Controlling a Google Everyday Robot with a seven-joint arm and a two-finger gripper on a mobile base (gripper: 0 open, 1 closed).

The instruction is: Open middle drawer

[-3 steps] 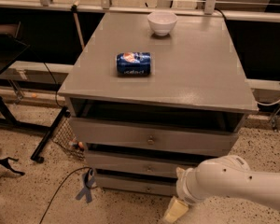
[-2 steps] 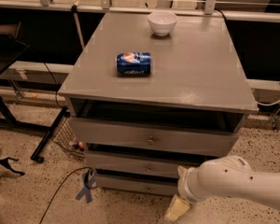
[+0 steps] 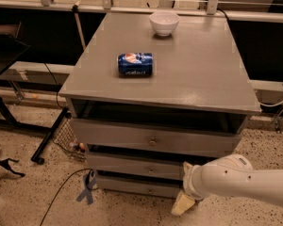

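Observation:
The grey cabinet [image 3: 203,79] has three drawers stacked at its front. The middle drawer [image 3: 132,166] is the shallow grey one with a small round knob [image 3: 150,170]; it sits set back under the taller top drawer [image 3: 113,135]. The lowest drawer [image 3: 132,187] is beneath it. My gripper [image 3: 181,204] comes in from the right on a white arm [image 3: 240,180]. It hangs low near the floor, in front of the right end of the lowest drawer and below and to the right of the middle knob, apart from it.
A blue can [image 3: 135,64] lies on its side on the cabinet top, and a white bowl [image 3: 164,22] stands at the back. A black frame [image 3: 19,126] and a wire basket [image 3: 66,138] stand at the left. A cable and a blue strip [image 3: 87,192] lie on the floor.
My gripper has moved slightly sideways near the lower right of the cabinet. The drawers, can and bowl have not moved.

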